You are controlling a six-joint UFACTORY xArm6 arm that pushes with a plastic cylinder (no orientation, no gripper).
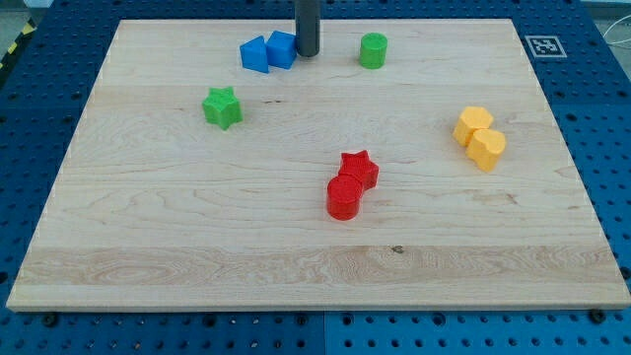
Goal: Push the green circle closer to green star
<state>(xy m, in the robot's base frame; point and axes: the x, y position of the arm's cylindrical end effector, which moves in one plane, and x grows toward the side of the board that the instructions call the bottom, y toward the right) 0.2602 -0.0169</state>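
Note:
The green circle (373, 50) stands near the view's top, right of centre. The green star (223, 106) lies further left and lower, well apart from it. My tip (308, 53) rests on the board between the blue blocks and the green circle, right beside the blue cube (282, 49) and about a block's width left of the green circle.
A blue triangle-like block (255, 55) touches the blue cube on its left. A red star (359, 169) and a red circle (344, 197) sit together at centre. Two yellow blocks (473, 124) (486, 148) sit together at the right. The wooden board (148, 247) lies on a blue pegboard.

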